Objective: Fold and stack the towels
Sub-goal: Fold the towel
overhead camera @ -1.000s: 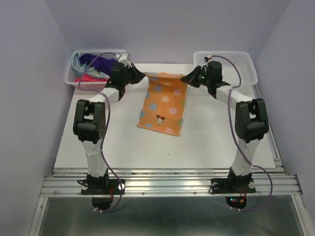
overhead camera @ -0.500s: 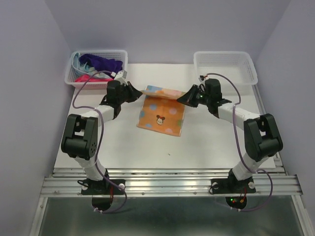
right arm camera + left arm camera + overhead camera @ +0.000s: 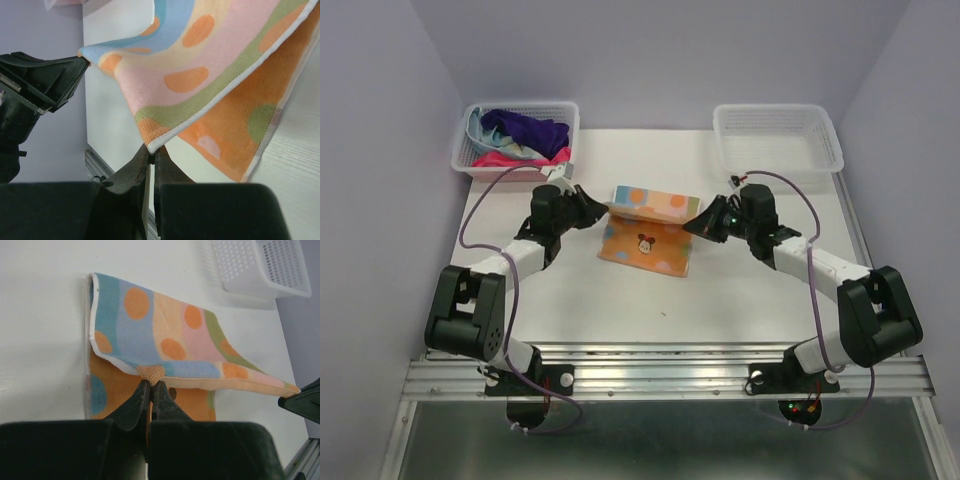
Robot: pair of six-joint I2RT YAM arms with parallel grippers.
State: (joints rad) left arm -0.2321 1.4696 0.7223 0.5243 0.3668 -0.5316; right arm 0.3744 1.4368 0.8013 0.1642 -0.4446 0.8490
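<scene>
Left gripper [image 3: 151,382] pinches one raised corner of the spotted towel [image 3: 648,228], right gripper [image 3: 151,148] the other; corner tips hidden between the pressed fingers [image 3: 132,407]. Both arms reach low and inward. Raised edge hangs over the towel's near half, partly covering it, on the table [image 3: 750,290].

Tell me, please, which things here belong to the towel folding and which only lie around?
Job: spotted towel, pinched by left gripper and right gripper; heaped towels, purple, pink and pale blue.
Lying about: left basket holding that heap; right basket; table.
</scene>
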